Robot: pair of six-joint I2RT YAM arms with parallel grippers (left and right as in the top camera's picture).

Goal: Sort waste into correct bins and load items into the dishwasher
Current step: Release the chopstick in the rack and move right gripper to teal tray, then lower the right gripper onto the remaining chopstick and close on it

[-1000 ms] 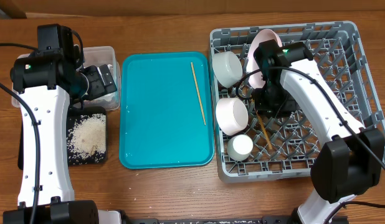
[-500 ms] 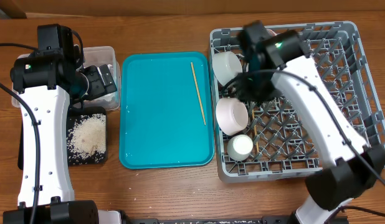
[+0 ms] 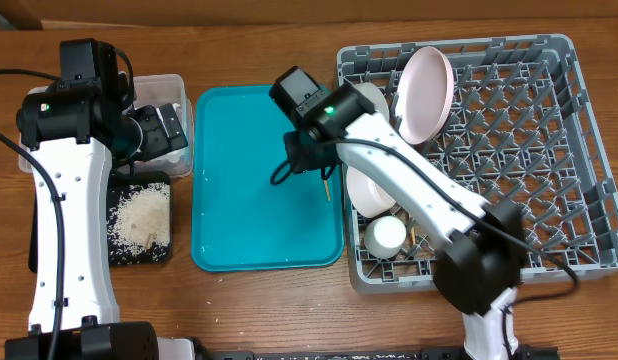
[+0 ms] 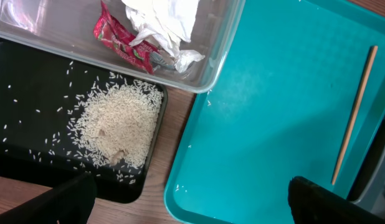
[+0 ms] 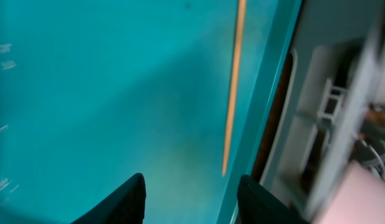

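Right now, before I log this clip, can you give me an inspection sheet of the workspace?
Surface: wooden table, teal tray in the middle.
Job's things: napkin and wrapper in clear tub; rice on black tray; plate, white bowl and cup in dish rack; one chopstick on the teal tray.
Clutter: nothing seen.
Grippers: left gripper open, empty; right gripper open over the teal tray, chopstick not between its fingers.
Cables: black cables along both arms.
Surroundings: nothing seen.
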